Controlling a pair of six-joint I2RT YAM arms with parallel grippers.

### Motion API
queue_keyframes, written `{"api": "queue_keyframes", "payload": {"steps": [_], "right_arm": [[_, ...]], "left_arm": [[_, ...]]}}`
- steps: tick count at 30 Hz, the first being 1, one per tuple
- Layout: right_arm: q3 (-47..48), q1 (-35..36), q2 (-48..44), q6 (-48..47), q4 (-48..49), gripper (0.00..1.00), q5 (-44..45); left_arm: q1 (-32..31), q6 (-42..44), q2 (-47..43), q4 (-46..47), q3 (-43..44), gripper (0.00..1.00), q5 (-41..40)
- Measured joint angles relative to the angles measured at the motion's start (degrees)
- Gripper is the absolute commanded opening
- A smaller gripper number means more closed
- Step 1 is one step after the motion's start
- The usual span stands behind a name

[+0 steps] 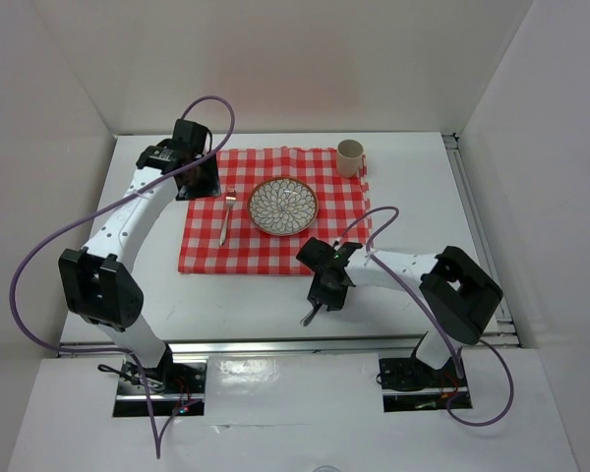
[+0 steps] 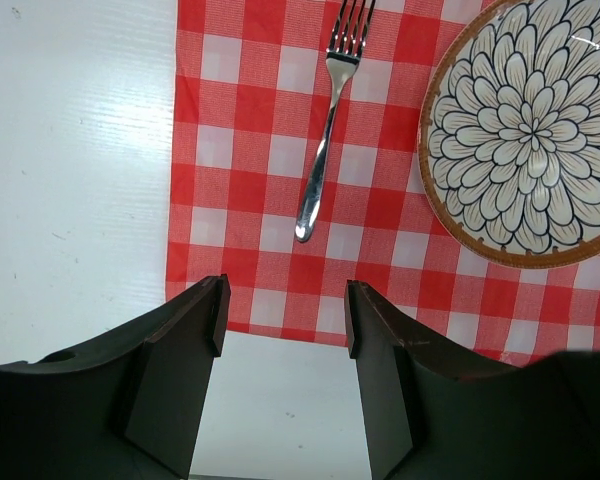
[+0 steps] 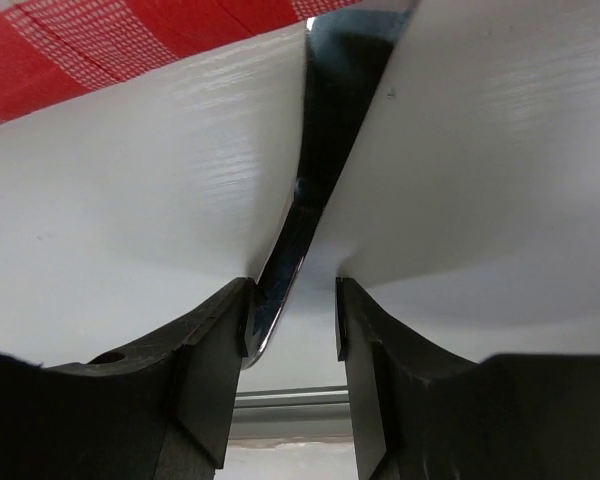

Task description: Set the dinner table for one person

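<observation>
Nearby, fork (image 1: 225, 218), plate (image 1: 283, 206), cup (image 1: 350, 157) on checked cloth (image 1: 206, 251); utensil (image 3: 285, 260) inside right gripper (image 3: 292, 295).

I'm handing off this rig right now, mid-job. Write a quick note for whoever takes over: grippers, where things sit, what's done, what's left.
Left gripper: open, empty, above the checked cloth's edge.
Right gripper: open, low over the dinner table, jaws on either side of a metal utensil's end, not clamped.
Done: the plate sits mid-cloth, the fork lies beside it on the left arm's side, and the mug is at the cloth's far right corner.
Left: grip the utensil, which lies off the cloth, and probably lay it beside the plate opposite the fork.
</observation>
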Motion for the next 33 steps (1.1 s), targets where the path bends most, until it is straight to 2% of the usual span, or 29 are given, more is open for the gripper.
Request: {"api": "queue_keyframes", "payload": {"steps": [7,9,11,21,25,32,33], "right_arm": [[0.24,0.0,0.17,0.7,1.44,0.5,0.07],[0.22,0.0,0.04,1.07,1.6,0.54,0.24],[0.22,0.0,-0.13,1.38,1.77,0.63,0.72],[2.99,-0.02,2.01,1.57,1.77,0.68,3.06],[6.38,-0.02,5.09,2.08,0.37,0.64,4.13],[7.8,-0.04,6.6,3.26,-1.66,0.48,5.22],[7.69,-0.07,6.6,3.54,-1.73,0.42,5.29]], "left_arm": [[0.0,0.0,-0.02,0.15,-0.33,0.65,0.0],[0.0,-0.02,-0.02,0.11,-0.55,0.65,0.0],[0.0,0.0,-0.02,0.07,-0.55,0.65,0.02],[-0.22,0.09,-0.02,-0.02,-0.55,0.65,0.33],[-0.22,0.24,-0.02,-0.02,-0.55,0.65,0.33],[-0.22,0.33,-0.02,-0.02,-0.55,0.64,0.33],[-0.22,0.35,-0.02,-0.02,-0.55,0.64,0.31]]}}
